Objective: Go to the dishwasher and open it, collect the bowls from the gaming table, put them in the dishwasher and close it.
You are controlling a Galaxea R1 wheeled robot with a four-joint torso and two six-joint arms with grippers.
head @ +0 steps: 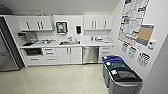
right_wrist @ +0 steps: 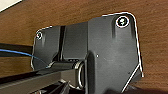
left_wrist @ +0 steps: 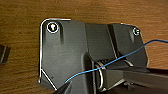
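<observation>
Facing the kitchenette: dishwasher (head: 90, 54) shut, steel front set under the counter (head: 82, 44) beside the white cabinet doors (head: 69, 55), well ahead of both pincers across bare floor (head: 57, 80). Likely a stiff, sprung door, smooth and slippery on the face, so best taken by the bar handle along the top edge. Wrist views give brown wood grain behind the dark plates, absent from the head view. Pincers' state: cannot tell, either side.
</observation>
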